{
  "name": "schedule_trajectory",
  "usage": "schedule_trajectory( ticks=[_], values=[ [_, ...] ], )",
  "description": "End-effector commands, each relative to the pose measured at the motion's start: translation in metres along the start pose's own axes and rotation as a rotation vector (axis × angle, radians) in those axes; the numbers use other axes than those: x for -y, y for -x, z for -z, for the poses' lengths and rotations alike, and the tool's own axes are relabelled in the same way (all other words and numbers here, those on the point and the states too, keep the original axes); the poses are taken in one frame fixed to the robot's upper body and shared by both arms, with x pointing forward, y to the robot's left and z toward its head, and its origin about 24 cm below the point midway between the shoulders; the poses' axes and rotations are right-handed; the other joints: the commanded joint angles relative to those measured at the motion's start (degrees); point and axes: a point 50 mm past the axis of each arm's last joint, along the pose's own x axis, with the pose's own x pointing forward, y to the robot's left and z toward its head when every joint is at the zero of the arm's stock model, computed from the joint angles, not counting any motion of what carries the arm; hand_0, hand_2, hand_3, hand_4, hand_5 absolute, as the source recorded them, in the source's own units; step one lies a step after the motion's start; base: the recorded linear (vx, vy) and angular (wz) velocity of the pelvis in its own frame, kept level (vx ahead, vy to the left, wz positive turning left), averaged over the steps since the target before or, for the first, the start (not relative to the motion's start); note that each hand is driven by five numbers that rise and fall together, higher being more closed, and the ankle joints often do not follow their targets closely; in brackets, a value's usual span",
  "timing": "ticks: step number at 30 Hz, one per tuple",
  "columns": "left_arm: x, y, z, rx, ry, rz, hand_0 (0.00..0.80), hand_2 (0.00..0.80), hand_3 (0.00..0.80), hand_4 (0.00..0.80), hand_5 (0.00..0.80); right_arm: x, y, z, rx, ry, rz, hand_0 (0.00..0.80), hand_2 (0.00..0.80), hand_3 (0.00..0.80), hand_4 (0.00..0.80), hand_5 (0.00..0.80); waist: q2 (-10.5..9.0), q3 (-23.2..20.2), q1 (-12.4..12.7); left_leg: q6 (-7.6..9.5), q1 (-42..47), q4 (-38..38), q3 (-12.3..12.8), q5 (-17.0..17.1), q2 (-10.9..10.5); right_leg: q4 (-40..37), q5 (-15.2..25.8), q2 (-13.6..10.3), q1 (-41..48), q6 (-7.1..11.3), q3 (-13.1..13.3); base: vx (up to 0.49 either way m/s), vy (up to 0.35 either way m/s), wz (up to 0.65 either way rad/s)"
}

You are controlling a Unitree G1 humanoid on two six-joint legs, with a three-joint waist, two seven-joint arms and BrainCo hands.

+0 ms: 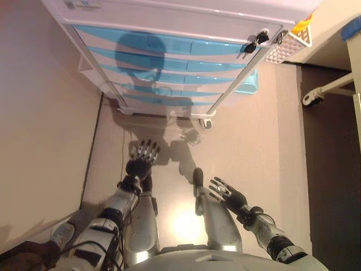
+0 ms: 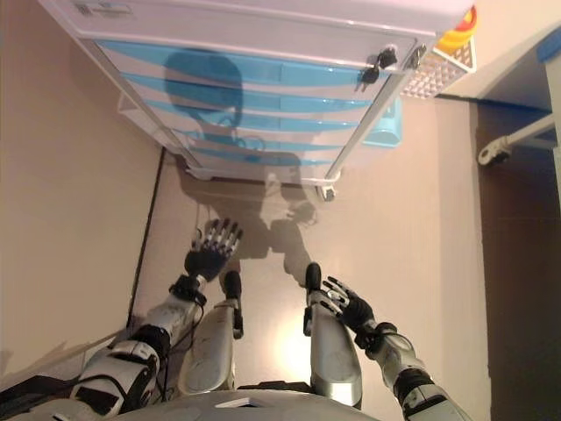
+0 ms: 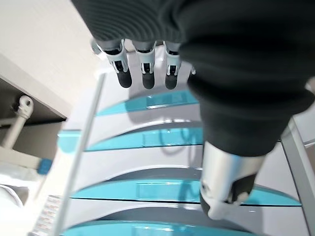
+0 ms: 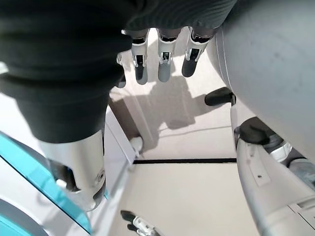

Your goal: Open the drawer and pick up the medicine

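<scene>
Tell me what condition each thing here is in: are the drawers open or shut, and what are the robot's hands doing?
Drawer cabinet: standing on the floor, every blue-fronted drawer shut.
Keys: hanging at the cabinet's top corner.
Left hand: open, fingers straight, holding nothing, short of the cabinet.
Right hand: open, fingers spread, holding nothing.
Medicine: not visible in any view.

No readable text anywhere. The drawer cabinet [image 1: 169, 56] has a small label plate at its top corner, print too small to make out. Its blue drawer fronts carry no legible numbers or signs.
</scene>
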Motion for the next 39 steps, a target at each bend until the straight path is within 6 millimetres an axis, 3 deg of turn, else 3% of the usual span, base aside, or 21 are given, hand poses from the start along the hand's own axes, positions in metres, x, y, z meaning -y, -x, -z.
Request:
schedule_trajectory(
  ticks=[1,9,22,39],
  values=[
    [0.036,-0.026,-0.034,0.125,0.025,0.137,0.0,0.0,0.0,0.0,0.0,-0.009,0.006,0.023,-0.093,0.013,-0.078,0.0,0.0,0.0,0.0,0.0,-0.57,0.82,-1.2,3.68,-4.11,5.47,1.45,-5.37,-2.2,5.37,-2.64,2.34,-3.86,2.33,1.63,-0.075,0.005,-0.15],
    [0.102,-0.065,-0.071,0.201,0.059,0.314,0.0,0.0,0.0,0.0,0.0,-0.02,-0.004,0.005,-0.066,0.08,-0.125,0.0,0.0,0.0,0.0,0.0,-0.91,1.94,-2.89,3.8,-9.73,7.82,1.14,-4.96,-2.09,8.59,-2.41,3.12,-9.36,1.82,2.69,-0.024,0.012,-0.04],
    [0.191,-0.091,-0.107,0.271,0.013,0.486,0.0,0.0,0.0,0.0,0.0,-0.029,-0.002,0.005,-0.044,0.084,-0.163,0.0,0.0,0.0,0.0,0.0,-2.58,1.94,-4.74,3.69,-14.55,11.39,0.36,-7.77,-1.62,8.51,-2.22,4.25,-12.45,1.35,3.03,0.021,-0.008,0.01],
    [0.282,-0.097,-0.09,0.224,-0.14,0.792,0.0,0.0,0.0,0.0,0.0,-0.022,0.01,0.015,-0.047,0.069,-0.165,0.0,0.0,0.0,0.0,0.0,-2.77,1.94,-5.26,3.29,-15.28,11.34,-0.25,-7.56,-2.18,6.58,-0.94,3.85,-12.37,0.15,2.27,0.008,-0.014,0.03]
  ],
)
